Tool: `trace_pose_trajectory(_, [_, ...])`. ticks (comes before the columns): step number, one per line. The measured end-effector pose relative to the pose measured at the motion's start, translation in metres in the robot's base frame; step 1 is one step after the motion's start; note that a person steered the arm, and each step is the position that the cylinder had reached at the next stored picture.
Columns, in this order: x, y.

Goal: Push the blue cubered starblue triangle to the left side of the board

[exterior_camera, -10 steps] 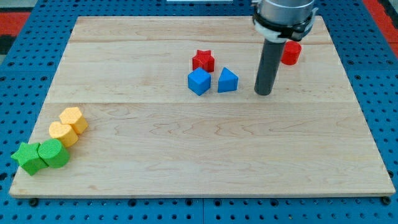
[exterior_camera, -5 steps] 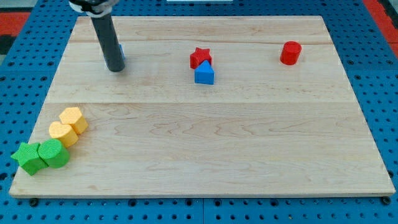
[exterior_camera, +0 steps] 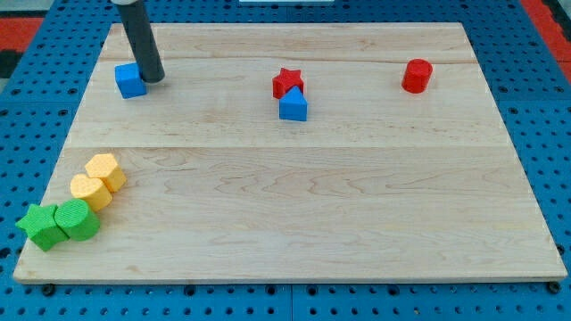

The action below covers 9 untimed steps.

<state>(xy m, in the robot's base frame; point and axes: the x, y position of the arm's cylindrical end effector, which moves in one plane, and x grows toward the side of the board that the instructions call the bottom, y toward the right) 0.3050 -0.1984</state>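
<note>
A blue cube (exterior_camera: 130, 80) lies at the board's upper left. My tip (exterior_camera: 153, 78) stands just to its right, touching or nearly touching it. A red star (exterior_camera: 288, 82) lies near the top middle of the board. A blue triangle (exterior_camera: 293, 104) sits against the star's lower right side. The star and triangle are far to the right of my tip.
A red cylinder (exterior_camera: 416, 76) stands at the upper right. Two yellow blocks (exterior_camera: 98, 180) and two green blocks (exterior_camera: 59, 222) cluster at the lower left corner. The wooden board (exterior_camera: 294, 223) lies on a blue pegboard.
The blue cube has gone from the middle to the board's upper left. My tip crossed from the right to the left and now stands beside the cube. The triangle shifted left under the star.
</note>
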Motion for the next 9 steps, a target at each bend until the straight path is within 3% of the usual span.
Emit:
trace_pose_trajectory(1, [-0.063,0.042])
trace_pose_trajectory(2, [-0.077,0.142])
trace_pose_trajectory(4, [-0.045,0.313])
trace_pose_trajectory(5, [0.002,0.322])
trace_pose_trajectory(6, [0.044,0.275])
trace_pose_trajectory(7, [0.044,0.197])
trace_pose_trajectory(9, [-0.022,0.129])
